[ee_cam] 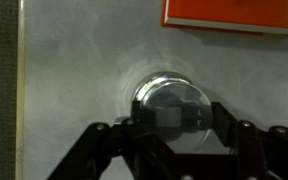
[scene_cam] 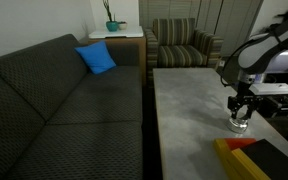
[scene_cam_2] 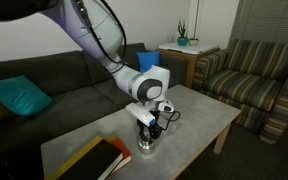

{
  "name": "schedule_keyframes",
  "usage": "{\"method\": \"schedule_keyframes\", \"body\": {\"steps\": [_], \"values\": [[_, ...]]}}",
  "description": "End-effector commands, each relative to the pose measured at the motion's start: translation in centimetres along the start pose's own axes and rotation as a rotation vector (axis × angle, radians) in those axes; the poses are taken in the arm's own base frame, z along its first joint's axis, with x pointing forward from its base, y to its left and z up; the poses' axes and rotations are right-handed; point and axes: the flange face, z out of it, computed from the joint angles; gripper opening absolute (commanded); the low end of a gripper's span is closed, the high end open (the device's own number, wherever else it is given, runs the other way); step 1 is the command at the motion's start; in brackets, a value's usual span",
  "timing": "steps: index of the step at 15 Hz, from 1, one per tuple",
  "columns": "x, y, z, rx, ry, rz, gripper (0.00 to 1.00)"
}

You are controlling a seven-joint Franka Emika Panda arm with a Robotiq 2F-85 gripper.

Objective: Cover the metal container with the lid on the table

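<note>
The small shiny metal container (scene_cam: 240,126) stands on the light grey table (scene_cam: 189,110) and also shows in an exterior view (scene_cam_2: 146,144). In the wrist view a round shiny lid (ee_cam: 171,92) with my gripper's dark reflection lies over it, hiding the container's body. My gripper (ee_cam: 174,115) is directly above it, its fingers closed on either side of the lid. In both exterior views the gripper (scene_cam: 240,112) (scene_cam_2: 147,128) hangs straight down, touching the top of the container.
A yellow and red flat block (scene_cam: 246,150) with a black book lies close to the container and shows orange in the wrist view (ee_cam: 229,12). A dark sofa (scene_cam: 54,100) runs along the table. A striped armchair (scene_cam_2: 259,80) and a side table with a plant (scene_cam_2: 184,45) stand beyond.
</note>
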Motion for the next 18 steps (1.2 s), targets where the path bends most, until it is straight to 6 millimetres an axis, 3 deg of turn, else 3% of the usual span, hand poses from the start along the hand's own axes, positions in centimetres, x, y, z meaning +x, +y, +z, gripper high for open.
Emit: {"method": "schedule_keyframes", "body": {"steps": [1, 3, 5, 9, 18], "values": [[-0.2, 0.4, 0.3, 0.03, -0.011, -0.007, 0.44], [-0.3, 0.4, 0.3, 0.028, -0.015, -0.004, 0.44], [-0.3, 0.4, 0.3, 0.023, -0.02, -0.006, 0.93], [-0.2, 0.3, 0.2, 0.022, -0.022, -0.007, 1.0], [1.0, -0.1, -1.6, -0.027, 0.017, -0.002, 1.0]]}}
